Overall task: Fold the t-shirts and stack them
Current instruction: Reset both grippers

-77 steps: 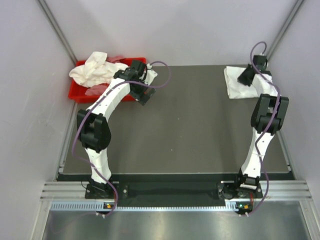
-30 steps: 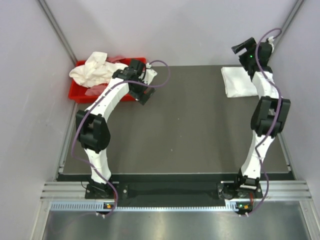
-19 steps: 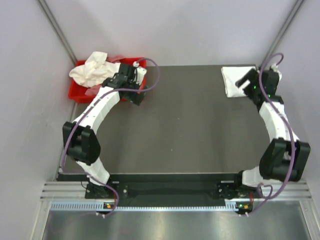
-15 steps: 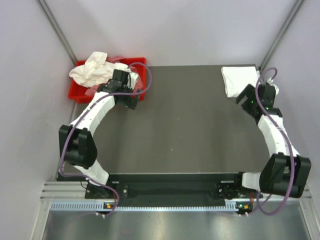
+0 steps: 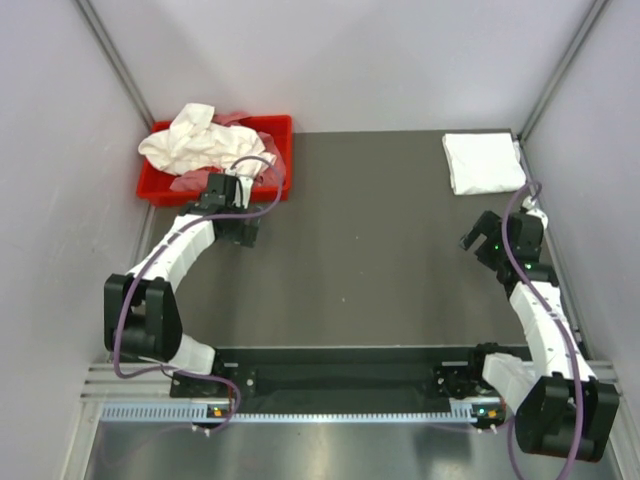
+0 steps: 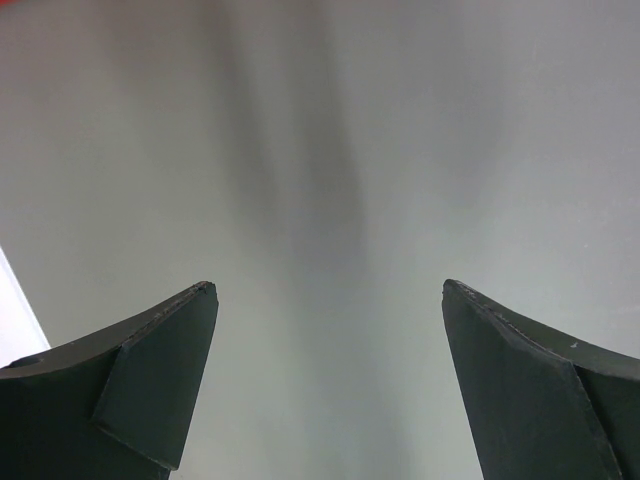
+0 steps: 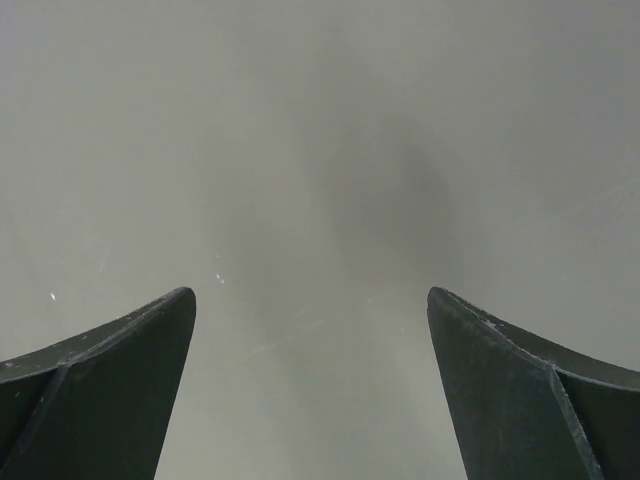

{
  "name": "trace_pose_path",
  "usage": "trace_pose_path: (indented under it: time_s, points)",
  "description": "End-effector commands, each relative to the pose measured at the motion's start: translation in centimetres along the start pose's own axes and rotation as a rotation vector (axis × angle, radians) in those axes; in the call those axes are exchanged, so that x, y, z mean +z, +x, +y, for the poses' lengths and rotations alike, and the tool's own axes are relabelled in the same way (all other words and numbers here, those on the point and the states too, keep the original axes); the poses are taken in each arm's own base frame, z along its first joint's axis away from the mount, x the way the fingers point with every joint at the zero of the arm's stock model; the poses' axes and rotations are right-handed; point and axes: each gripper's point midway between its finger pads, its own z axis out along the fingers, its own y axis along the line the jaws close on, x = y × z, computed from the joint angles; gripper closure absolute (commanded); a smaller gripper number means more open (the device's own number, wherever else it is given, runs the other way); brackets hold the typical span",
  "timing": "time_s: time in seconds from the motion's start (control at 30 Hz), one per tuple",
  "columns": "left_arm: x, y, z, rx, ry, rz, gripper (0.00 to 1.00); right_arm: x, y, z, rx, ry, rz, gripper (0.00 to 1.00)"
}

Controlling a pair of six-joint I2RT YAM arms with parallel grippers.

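Obstructions: a red bin stands at the counter's 10 o'clock corner. The left arm reaches toward it, its wrist just short of the bin's near wall. The right arm runs along the 3 o'clock edge, close to the pale side wall.

Fingers: the left fingers stand wide apart over bare counter, holding nothing. The right fingers are likewise spread and empty.

Open room: the middle of the counter, between the two arms, is free out to the 12 o'clock edge.

Task items: crumpled t-shirts are heaped in the bin, spilling over its 9 o'clock rim, with no readable axis. One folded t-shirt lies flat at the 2 o'clock corner, well apart from the right fingers. Its long axis runs roughly 9 to 3 o'clock, slightly skewed to the counter edge.
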Motion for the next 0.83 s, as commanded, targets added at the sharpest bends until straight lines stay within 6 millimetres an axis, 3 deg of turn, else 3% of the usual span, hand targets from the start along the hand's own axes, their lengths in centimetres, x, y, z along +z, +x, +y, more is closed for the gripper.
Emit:
trace_pose_path:
  time_s: [0.0,0.63,0.8]
  points:
    - [-0.7,-1.8,0.5,-0.039,0.0,-0.096,0.01,-0.5,-0.3,1.1,-0.006,-0.054,-0.028,0.0]
    - [-0.3,-0.6,0.7,-0.028,0.003,-0.079,0.01,-0.3,1.0,1.2,-0.01,-0.089,0.001,0.0]
    - [-0.6,-0.4,-0.2,-0.02,0.089,-0.086,0.01,-0.3,0.9,1.2,-0.013,-0.086,-0.001,0.0]
